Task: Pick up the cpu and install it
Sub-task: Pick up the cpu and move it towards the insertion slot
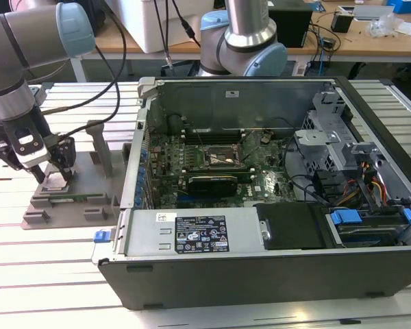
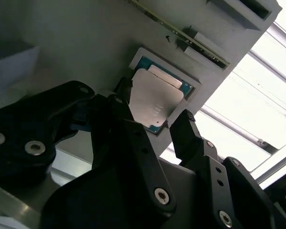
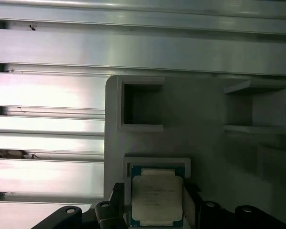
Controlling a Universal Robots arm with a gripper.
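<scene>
Gripper: fingers spread, released, holding nothing. The cpu: flat, silver top up, seated in a recess of the grey fixture block; lies directly between the fingers, one flanking each opposite edge.

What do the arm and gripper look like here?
The arm is a grey metal tube with pale blue joint caps, and black cables loop along it. The gripper is black. In the second wrist view its angular, linked fingers are fastened with silver screws.
</scene>
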